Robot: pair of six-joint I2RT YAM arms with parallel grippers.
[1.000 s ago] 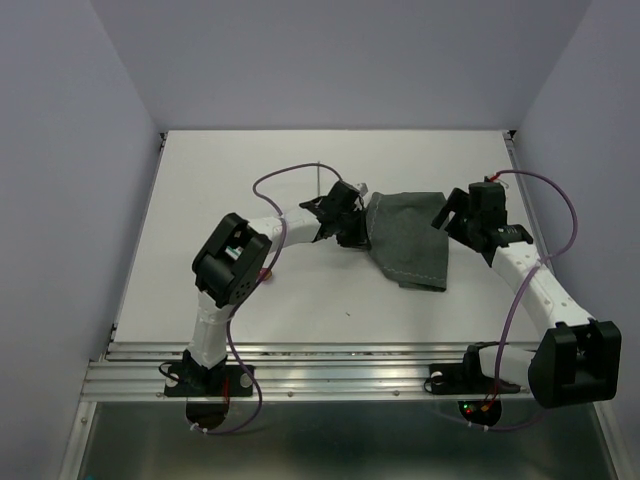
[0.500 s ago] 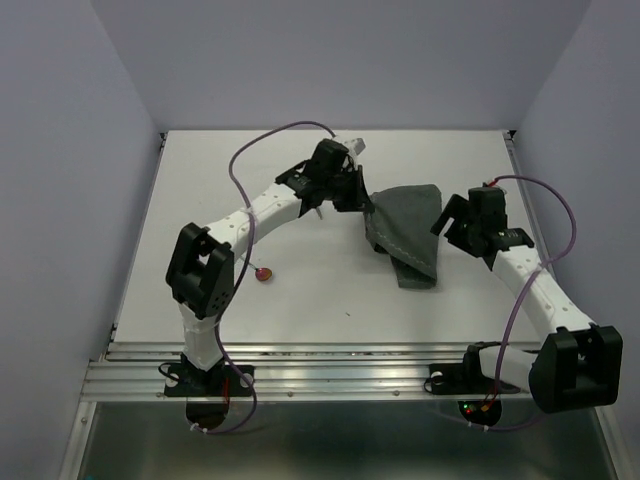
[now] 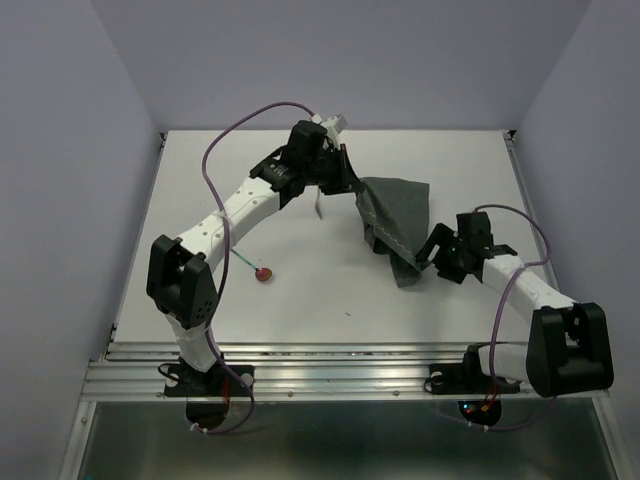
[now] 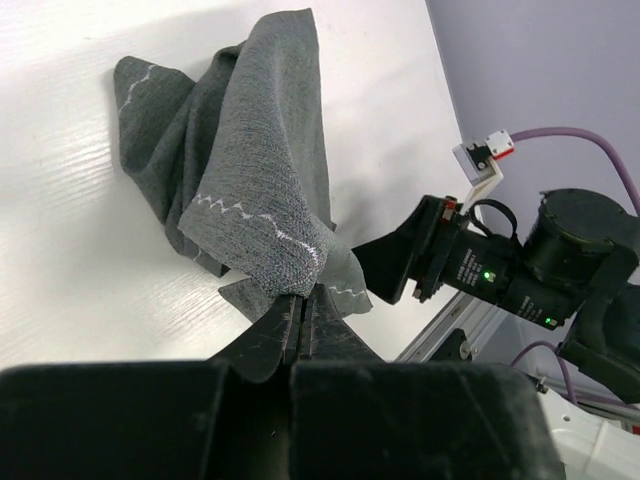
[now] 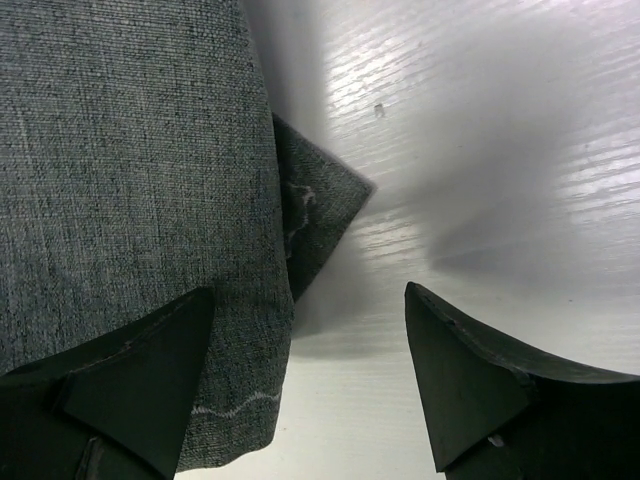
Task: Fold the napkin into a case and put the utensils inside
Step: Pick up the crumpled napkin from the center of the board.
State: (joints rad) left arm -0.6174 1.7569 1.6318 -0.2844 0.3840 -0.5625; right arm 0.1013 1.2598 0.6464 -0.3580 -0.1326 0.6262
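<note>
Left side: left gripper (image 4: pixel 303 300) (image 3: pixel 347 186) has its jaws pressed together on a seamed corner of the napkin (image 4: pixel 250 150), which is lifted off the table (image 3: pixel 300 310).
Right side: right gripper (image 5: pixel 308 292) (image 3: pixel 432 256) has its jaws spread wide and holds nothing. One finger is over the cloth edge, the other over bare table. Contact cannot be told.
Napkin place: napkin (image 3: pixel 395 215) (image 5: pixel 120 150) is at 3 o'clock from the table's middle. It is raised at its 10 o'clock corner and bunched on the surface at its 6 o'clock end, just beside the right gripper.
Spoon: spoon (image 3: pixel 262 273) lies at 8 o'clock from the middle, well apart from the cloth, red bowl nearest the bases.
Stick: stick (image 3: pixel 319 208) is thin and pale, at 6 o'clock from the left gripper, too small to identify.
Hidden: the upper end of the spoon handle runs under the left arm. The inner folds of the napkin are hidden. The right wrist view cuts off the cloth at its left and top edges.
Count: two arms, two grippers, one napkin, one spoon, one stick.
</note>
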